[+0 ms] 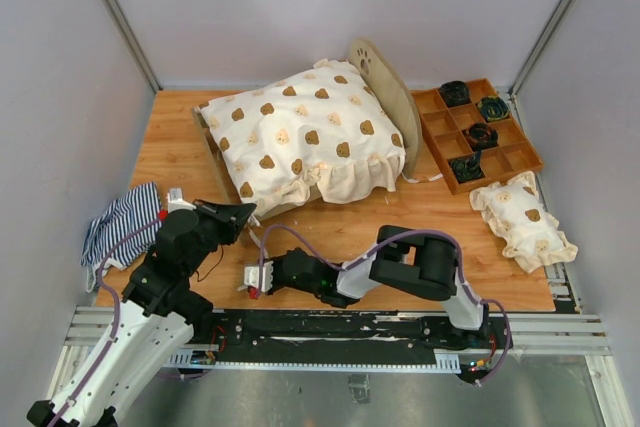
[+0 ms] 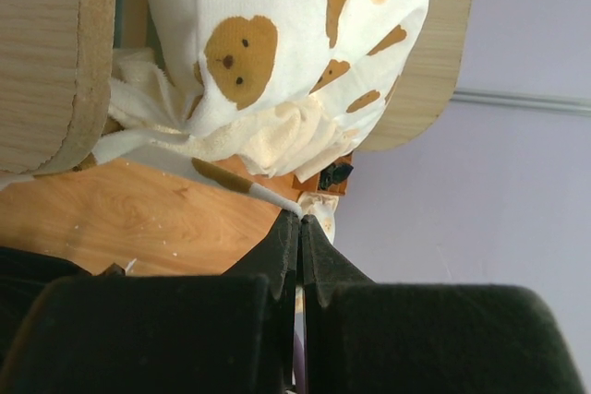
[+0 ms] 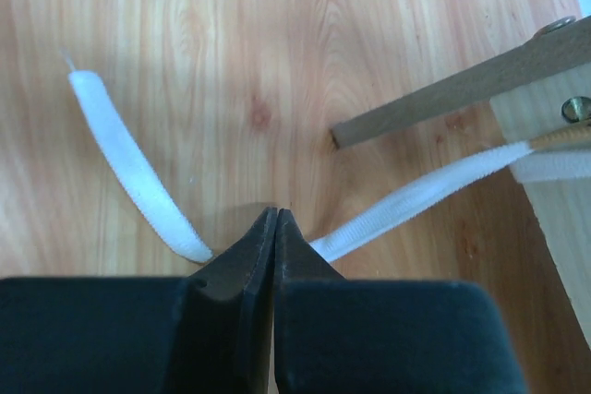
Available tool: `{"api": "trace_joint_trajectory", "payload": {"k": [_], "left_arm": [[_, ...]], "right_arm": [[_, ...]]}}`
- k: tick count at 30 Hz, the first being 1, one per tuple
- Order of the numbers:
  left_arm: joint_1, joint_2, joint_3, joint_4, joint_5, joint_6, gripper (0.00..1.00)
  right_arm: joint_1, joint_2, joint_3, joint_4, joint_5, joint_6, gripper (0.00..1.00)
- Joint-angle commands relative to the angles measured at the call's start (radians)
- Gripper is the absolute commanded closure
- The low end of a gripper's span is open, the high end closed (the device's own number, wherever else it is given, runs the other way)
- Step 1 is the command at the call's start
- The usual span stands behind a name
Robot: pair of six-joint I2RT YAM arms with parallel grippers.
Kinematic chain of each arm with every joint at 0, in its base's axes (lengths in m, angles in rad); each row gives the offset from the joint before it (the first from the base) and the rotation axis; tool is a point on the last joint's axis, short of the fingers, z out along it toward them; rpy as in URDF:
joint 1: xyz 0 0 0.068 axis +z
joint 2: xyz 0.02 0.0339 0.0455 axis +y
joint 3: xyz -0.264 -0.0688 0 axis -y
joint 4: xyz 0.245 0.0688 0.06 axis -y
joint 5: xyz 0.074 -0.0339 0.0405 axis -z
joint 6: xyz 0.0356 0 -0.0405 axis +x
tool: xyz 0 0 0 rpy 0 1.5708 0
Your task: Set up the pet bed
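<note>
The pet bed (image 1: 385,82) stands at the back middle of the table, its rounded headboard with paw cutout to the right. A cream bear-print cushion (image 1: 300,137) covers it and spills over the front. My left gripper (image 1: 248,211) is shut at the bed's near left corner. In the left wrist view its tips (image 2: 300,219) touch a white strap (image 2: 249,189) coming from under the cushion (image 2: 277,25); whether the strap is pinched is unclear. My right gripper (image 1: 250,282) is shut low over the table, and a white strap (image 3: 129,163) runs underneath its fingers (image 3: 277,214) toward the plywood frame (image 3: 554,219).
A brown compartment tray (image 1: 433,137) with dark items sits at the back right. A small bear-print pillow (image 1: 522,219) lies at the right edge. A navy-and-white striped cloth (image 1: 122,222) lies at the left edge, beside my left arm. Grey walls enclose three sides.
</note>
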Motion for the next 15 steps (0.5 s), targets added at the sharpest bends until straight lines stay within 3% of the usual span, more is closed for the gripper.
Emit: {"api": "trace_joint_trajectory", "payload": {"k": [1, 4, 10, 15], "left_arm": [[-0.003, -0.021, 0.001, 0.062, 0.005, -0.006, 1.00], [-0.003, -0.022, -0.001, 0.058, 0.001, -0.005, 1.00], [-0.003, -0.019, 0.004, 0.061, 0.001, -0.005, 1.00], [-0.003, -0.019, 0.007, 0.061, -0.007, -0.005, 1.00]], "right_arm": [[0.012, -0.081, -0.073, -0.157, -0.069, -0.105, 1.00], [0.011, -0.141, -0.082, -0.238, -0.132, -0.145, 0.99], [0.011, -0.251, 0.026, -0.547, -0.260, -0.267, 0.73], [0.011, -0.250, 0.160, -0.832, -0.310, -0.338, 0.64]]}}
